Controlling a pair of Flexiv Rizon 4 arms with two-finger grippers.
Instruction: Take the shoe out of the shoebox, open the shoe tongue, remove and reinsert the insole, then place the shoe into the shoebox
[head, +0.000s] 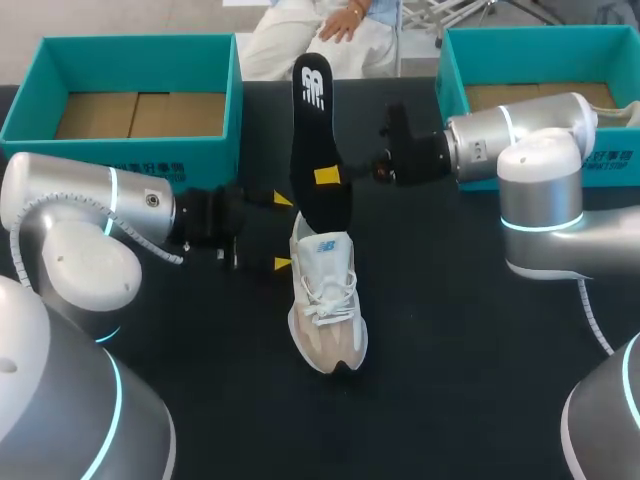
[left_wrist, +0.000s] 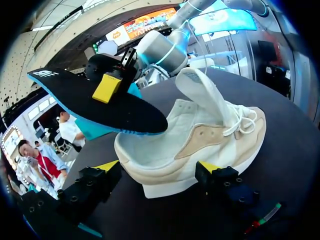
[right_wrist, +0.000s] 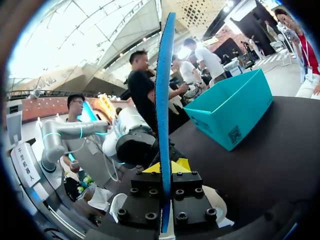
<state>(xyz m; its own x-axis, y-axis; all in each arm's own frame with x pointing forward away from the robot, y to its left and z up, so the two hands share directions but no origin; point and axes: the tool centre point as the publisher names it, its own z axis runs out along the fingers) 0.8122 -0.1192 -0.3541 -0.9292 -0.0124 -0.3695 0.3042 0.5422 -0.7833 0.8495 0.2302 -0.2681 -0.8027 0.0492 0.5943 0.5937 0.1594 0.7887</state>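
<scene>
Black with a blue edge, the insole (head: 318, 140) stands tilted above the dark worktop (head: 480, 330). It is pinched flat between both fingers of the right tool (right_wrist: 165, 167). Its lower end hangs over the heel opening of the cream shoe (head: 327, 305); whether the two touch I cannot tell. The shoe rests on its sole at mid-worktop, toe toward the robot, with its tongue (left_wrist: 202, 92) lifted upright and its laces (left_wrist: 239, 120) loose. The left tool (head: 283, 232) sits just beside the shoe's heel end, fingers spread wide, gripping nothing. The teal left shoebox (head: 140, 45) and right shoebox (head: 455, 80) stand at the far corners, apart from the shoe.
</scene>
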